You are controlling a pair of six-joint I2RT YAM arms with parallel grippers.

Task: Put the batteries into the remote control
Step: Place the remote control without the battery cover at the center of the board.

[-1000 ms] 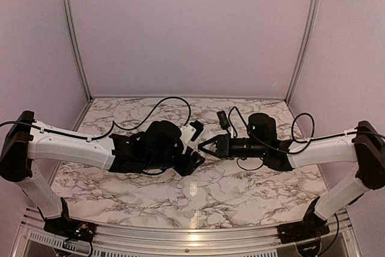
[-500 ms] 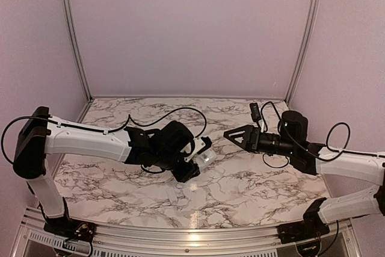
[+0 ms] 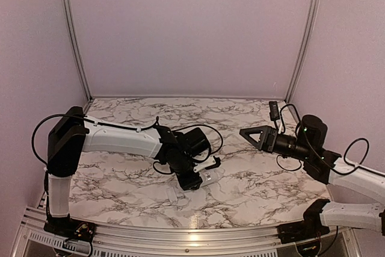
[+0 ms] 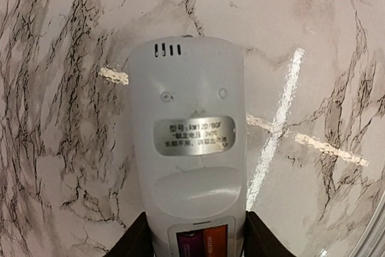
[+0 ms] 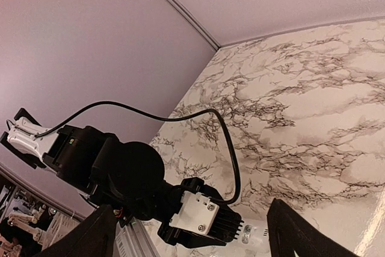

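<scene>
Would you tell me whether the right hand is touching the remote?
Apart: the top view shows a wide gap between the right hand and the remote.

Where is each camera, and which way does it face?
Top external: above and behind, looking down on the marbled table; both arms show.
Left wrist: looks down at the white oblong plastic remote control, back up, in the left hand.
Right wrist: looks across the table at the left arm; own fingers at corners.
Shared: top and left wrist show the remote.

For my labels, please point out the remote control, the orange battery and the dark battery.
remote control (image 4: pixel 189 170), left wrist view, white back.
orange battery (image 4: pixel 215 240), left wrist view, visible end.
dark battery (image 4: pixel 189 244), left wrist view, visible end.
</scene>
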